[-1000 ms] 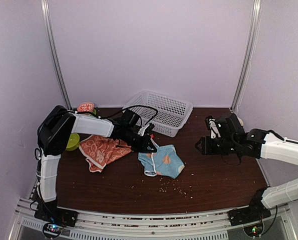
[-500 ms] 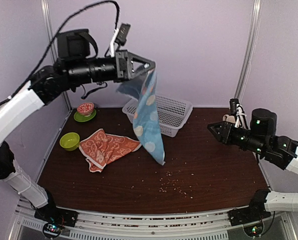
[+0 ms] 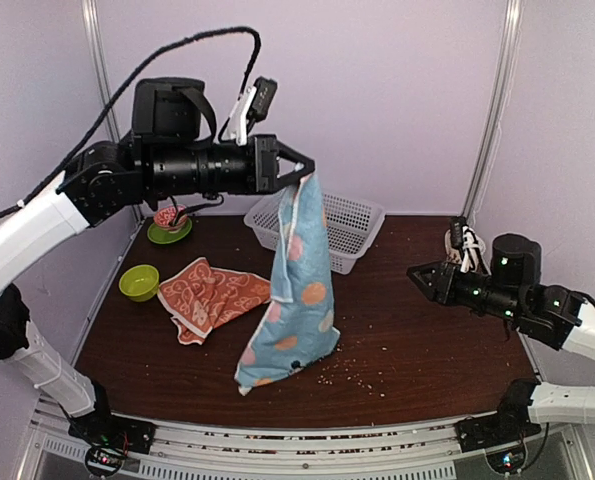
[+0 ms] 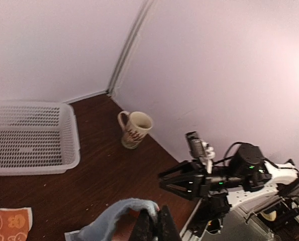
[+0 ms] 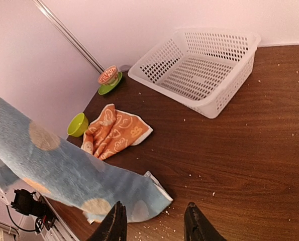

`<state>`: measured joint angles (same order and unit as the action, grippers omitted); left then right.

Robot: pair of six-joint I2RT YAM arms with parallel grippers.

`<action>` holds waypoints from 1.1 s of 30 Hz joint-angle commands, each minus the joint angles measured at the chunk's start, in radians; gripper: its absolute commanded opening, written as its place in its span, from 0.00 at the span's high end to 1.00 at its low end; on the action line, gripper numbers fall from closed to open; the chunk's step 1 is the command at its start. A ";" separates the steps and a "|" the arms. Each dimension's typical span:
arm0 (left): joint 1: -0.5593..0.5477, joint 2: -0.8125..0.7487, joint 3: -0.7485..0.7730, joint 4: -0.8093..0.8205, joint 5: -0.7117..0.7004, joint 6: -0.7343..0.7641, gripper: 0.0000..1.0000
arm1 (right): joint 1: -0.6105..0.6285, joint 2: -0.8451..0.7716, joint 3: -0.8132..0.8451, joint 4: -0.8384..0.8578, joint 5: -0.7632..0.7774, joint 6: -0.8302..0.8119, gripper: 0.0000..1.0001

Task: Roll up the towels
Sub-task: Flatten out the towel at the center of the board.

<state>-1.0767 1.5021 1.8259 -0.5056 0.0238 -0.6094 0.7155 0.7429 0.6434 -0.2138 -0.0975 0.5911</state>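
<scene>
Towels first: the light blue towel hangs high over the table, pinched by one corner in the left gripper, whose fingers are clamped tight on the cloth. It drapes down in a long cone, and its lower end spreads on the dark wood near the front edge, among scattered crumbs. The orange-red towel lies rumpled on the table to the left, near the hanging one, apart from both grippers. Over on the right, the right gripper hovers well above the table, jaws spread and holding nothing, pointed toward the blue towel. At the back sits a white basket, and a green bowl sits near the left edge.
</scene>
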 commanded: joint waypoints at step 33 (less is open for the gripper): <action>0.236 -0.117 -0.486 -0.020 -0.439 0.008 1.00 | 0.688 1.313 0.877 -0.456 0.191 -0.008 0.28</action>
<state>-0.8433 1.4204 1.3602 -0.5491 -0.3683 -0.6170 1.4021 2.0029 1.4513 -0.5381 0.0093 0.5346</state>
